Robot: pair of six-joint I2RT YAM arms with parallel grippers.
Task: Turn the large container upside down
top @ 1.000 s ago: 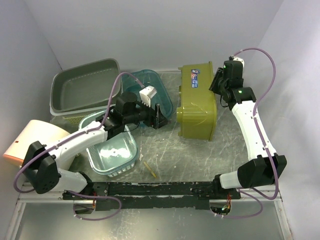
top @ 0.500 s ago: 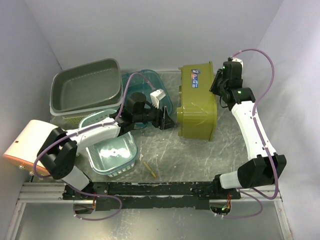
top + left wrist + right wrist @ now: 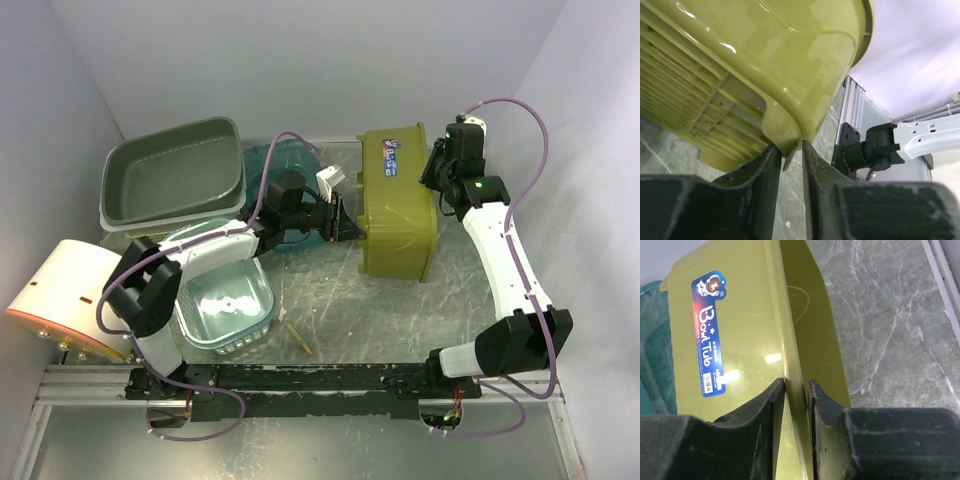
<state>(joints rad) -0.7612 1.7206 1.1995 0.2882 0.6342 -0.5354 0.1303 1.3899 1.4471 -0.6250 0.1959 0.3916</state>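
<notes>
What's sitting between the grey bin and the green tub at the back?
A teal container, partly under the left arm, fills the gap between grey bin and green tub; the top view shows it.

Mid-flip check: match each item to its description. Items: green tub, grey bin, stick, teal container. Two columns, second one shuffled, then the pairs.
1. green tub
2. grey bin
3. stick
4. teal container

A. far left, open side up
B. right of centre, blue sticker on it
C. thin, lying flat, nearest the front
D. back centre, see-through

Pairs: 1-B, 2-A, 3-C, 4-D
</notes>
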